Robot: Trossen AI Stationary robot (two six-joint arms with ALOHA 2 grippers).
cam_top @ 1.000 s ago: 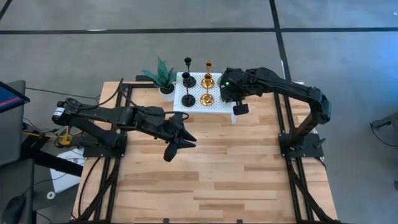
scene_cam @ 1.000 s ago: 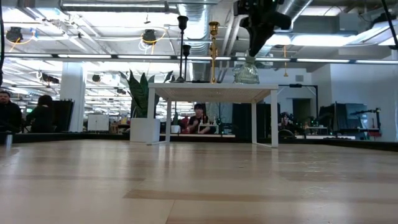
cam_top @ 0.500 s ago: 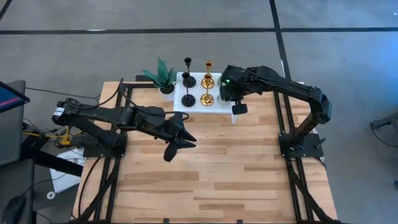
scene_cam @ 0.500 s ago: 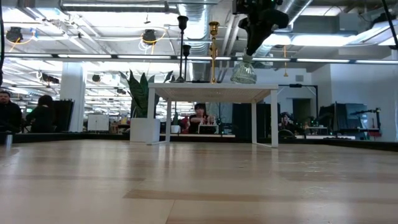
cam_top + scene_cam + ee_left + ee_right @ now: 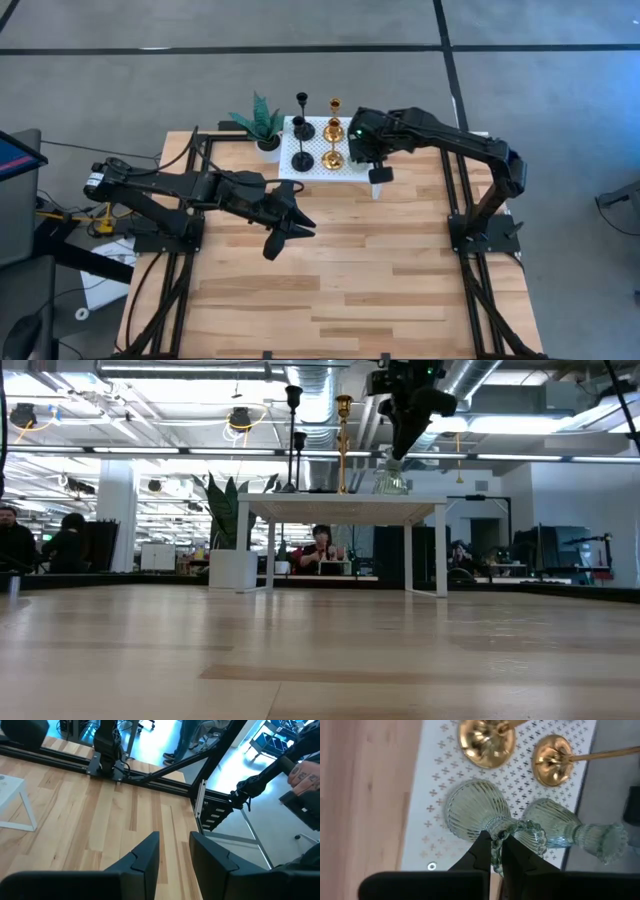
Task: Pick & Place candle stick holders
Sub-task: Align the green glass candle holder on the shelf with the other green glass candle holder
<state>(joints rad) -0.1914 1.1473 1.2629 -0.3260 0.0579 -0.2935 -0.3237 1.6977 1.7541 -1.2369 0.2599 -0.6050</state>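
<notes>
The left gripper point(image 5: 287, 228) hangs mid-frame over bare tabletop point(image 5: 380, 270), fingers spread a little. At top centre, the white platform point(image 5: 312, 168) holds black, gold and ribbed grey-green glass holders. The right gripper point(image 5: 367, 152) fingers pinch one glass holder point(image 5: 480, 815) by its rim, near the platform's right edge.

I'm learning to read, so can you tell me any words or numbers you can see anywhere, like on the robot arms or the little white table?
None: no view shows a word, number or label that can be read.
The white platform carries only a pattern of small cross-shaped holes, no letters.
The glass holder in the right claw and the gold holders bear no writing.
The left claw shows no label.
</notes>
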